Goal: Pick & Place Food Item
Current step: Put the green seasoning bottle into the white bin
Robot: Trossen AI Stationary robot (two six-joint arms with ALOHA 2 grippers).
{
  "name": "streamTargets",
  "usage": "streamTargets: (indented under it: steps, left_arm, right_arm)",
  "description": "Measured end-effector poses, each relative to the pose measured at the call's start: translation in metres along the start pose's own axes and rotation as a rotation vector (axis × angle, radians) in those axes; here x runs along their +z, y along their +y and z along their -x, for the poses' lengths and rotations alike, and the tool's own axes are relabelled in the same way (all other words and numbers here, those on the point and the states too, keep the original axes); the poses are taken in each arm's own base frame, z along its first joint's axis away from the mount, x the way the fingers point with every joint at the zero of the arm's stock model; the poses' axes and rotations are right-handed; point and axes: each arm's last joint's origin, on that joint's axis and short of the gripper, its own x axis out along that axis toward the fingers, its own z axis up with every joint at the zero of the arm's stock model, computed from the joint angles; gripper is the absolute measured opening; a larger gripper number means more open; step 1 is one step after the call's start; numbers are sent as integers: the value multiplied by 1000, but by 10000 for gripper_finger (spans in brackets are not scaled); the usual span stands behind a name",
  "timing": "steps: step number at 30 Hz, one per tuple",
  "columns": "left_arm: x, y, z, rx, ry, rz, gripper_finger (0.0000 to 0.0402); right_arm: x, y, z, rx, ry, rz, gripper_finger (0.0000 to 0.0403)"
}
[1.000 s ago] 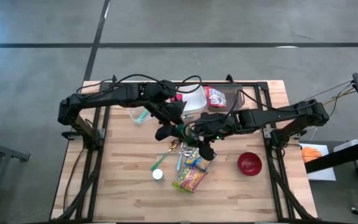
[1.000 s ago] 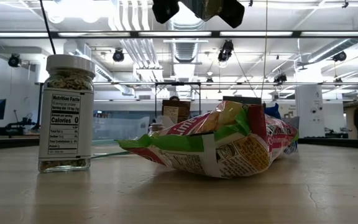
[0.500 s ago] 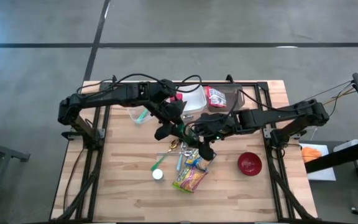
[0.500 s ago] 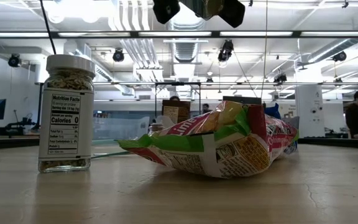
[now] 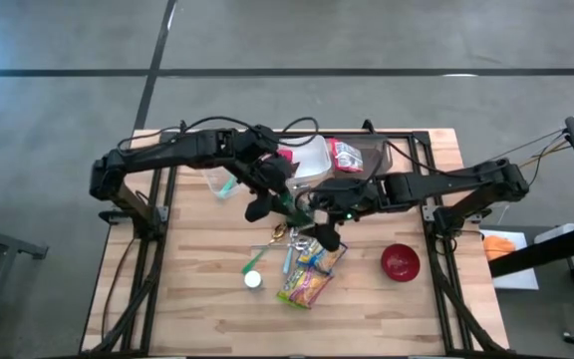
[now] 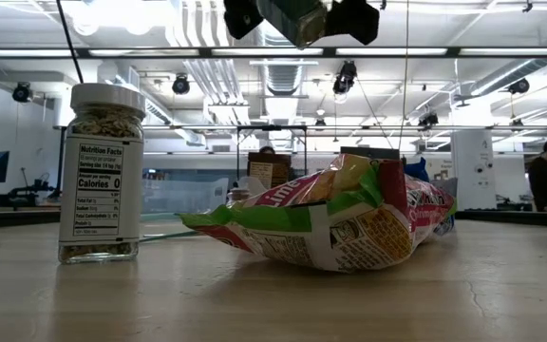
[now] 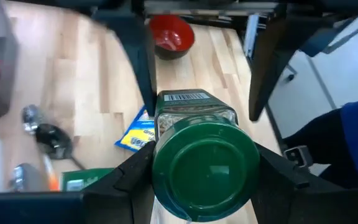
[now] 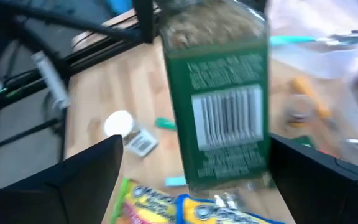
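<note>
Above the snack bag (image 5: 307,282), mid-worktop (image 5: 207,299): green-lidded spice jar (image 7: 202,158), held aloft, clamped at its lid end in the left gripper (image 7: 197,180) jaws. To the right of the bag's upper end, right gripper (image 8: 194,180): jaws spread wide either side of the jar's body, not touching it. Right of the bag: red bowl (image 5: 400,262). Left of the bag: white-capped jar (image 6: 105,171), upright.

We saw grey concrete floor (image 5: 387,40) crossed by dark lines, and bright ceiling strip lights (image 6: 254,52) overhead.
</note>
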Motion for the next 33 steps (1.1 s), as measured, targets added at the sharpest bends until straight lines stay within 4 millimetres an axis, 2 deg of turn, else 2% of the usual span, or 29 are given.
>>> streamTargets:
  steps: [3, 6, 8, 11, 17, 20, 26, 33]
  left_arm:
    - [0, 9, 9, 91, -13, 14, 191]
    - [2, 27, 18, 334, -14, 71, 191]
    - [5, 42, 24, 433, -23, 85, 191]
    - [13, 61, 31, 452, -46, 111, 191]
    - [19, 107, 30, 450, -29, 192, 191]
    - [21, 126, 25, 456, 4, 201, 191]
    - [25, 155, 1, 439, 129, 157, 191]
    - [30, 176, -18, 476, 209, 138, 191]
  right_arm:
    - [0, -3, 12, -77, -25, -45, 373]
    - [-2, -4, 29, -101, -21, -102, 373]
    - [-4, -4, 40, -101, -13, -128, 373]
    - [-5, -3, 55, -104, -39, -156, 373]
    - [-8, 5, 83, -104, -112, -183, 373]
    - [-10, 6, 92, -120, -142, -181, 373]
    - [-12, 7, 98, -122, -156, -177, 373]
    - [-15, 5, 96, -147, -125, -187, 373]
